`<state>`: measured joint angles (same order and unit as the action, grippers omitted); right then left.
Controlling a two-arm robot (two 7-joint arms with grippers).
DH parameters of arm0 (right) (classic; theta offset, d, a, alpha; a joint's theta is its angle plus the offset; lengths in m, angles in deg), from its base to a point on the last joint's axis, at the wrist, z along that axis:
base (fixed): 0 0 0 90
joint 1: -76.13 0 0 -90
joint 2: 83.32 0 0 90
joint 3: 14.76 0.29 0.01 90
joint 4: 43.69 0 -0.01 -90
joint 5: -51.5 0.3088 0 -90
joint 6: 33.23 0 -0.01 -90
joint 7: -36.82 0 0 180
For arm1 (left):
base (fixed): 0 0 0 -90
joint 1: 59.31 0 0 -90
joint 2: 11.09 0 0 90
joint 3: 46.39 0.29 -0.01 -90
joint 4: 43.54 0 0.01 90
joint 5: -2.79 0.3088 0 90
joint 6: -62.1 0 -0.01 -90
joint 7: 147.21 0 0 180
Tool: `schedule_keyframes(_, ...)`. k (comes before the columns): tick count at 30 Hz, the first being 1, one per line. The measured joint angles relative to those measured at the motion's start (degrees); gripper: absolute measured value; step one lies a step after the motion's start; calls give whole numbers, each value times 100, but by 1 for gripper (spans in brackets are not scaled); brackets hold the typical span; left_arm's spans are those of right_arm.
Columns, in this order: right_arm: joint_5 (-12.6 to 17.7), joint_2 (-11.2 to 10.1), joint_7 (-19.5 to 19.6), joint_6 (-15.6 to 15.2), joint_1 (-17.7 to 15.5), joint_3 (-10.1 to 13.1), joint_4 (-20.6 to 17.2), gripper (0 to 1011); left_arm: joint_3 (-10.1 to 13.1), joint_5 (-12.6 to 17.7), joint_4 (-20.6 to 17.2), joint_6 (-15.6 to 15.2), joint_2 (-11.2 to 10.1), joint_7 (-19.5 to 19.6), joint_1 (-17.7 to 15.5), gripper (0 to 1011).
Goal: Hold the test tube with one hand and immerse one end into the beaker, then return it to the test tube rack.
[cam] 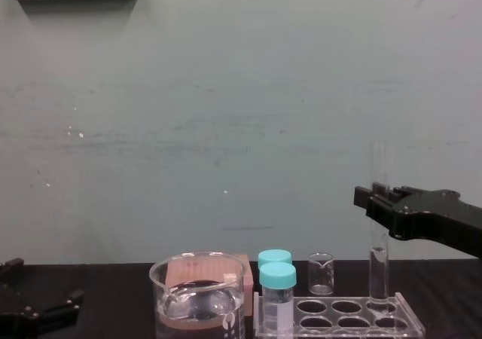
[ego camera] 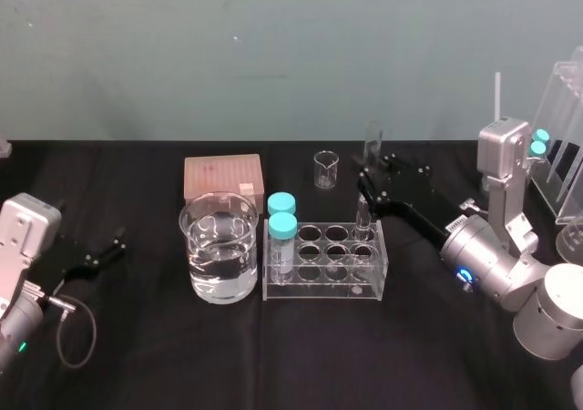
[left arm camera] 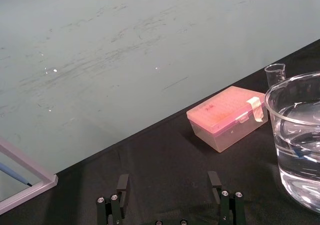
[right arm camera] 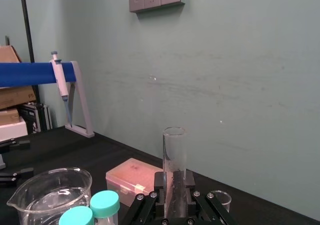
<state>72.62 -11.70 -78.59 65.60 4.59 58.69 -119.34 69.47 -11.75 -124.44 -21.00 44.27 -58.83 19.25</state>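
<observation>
While the right gripper [cam: 376, 197] has its fingers closed on the upright test tube [cam: 379, 264], whose lower end meets the test tube rack's [ego camera: 323, 287] right-rear hole, the beaker [ego camera: 219, 246] stands just left of it. The left gripper [left arm camera: 168, 185] rests wide-fingered near the counter's left edge.

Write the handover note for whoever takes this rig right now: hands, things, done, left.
Right hand: shut on the test tube, which stands upright with its lower end in the back right hole of the test tube rack.
Left hand: open, idle on the table left of the beaker.
The beaker holds clear liquid and stands just left of the rack.
Done: cannot tell whether the tube has been dipped.
Left: if not dipped, lift, immerse one end in the beaker, return it; otherwise just release.
</observation>
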Motion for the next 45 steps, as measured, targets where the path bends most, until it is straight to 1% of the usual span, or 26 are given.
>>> schedule_keyframes(15,-66,13,57,-45,-43,-4,101,226,0,0,0,0,0,0,0,1000)
schedule_keyframes(28,-88,94,52,-37,-1,-32,290,226,0,0,0,0,0,0,0,1000)
schedule_keyframes(45,-92,147,45,0,-21,-31,409,226,0,0,0,0,0,0,0,1000)
